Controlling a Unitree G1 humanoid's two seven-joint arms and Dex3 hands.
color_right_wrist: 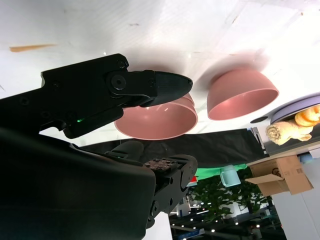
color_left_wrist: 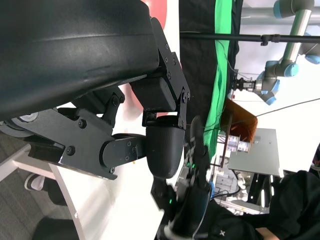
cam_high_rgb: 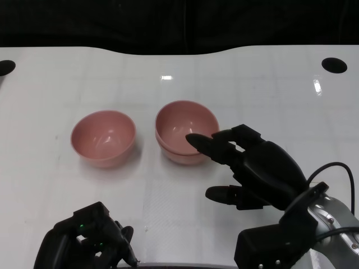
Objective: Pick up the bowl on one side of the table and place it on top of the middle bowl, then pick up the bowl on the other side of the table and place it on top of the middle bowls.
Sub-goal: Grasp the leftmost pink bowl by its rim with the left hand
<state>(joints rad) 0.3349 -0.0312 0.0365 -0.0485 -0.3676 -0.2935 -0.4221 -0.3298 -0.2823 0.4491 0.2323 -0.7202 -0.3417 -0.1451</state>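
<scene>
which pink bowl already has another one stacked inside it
The middle stack, beside the right hand: a double rim shows. The single bowl to its left stands alone.

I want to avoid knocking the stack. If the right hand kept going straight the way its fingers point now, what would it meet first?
Most likely the stacked bowls: the right hand points at their near rim, fingers beside it, though depth is unclear.

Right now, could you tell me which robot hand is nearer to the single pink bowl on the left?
The left. The left robot hand sits low at the table's near edge, below the single bowl. The right robot hand is farther away, fingers open beside the stacked bowls.
</scene>
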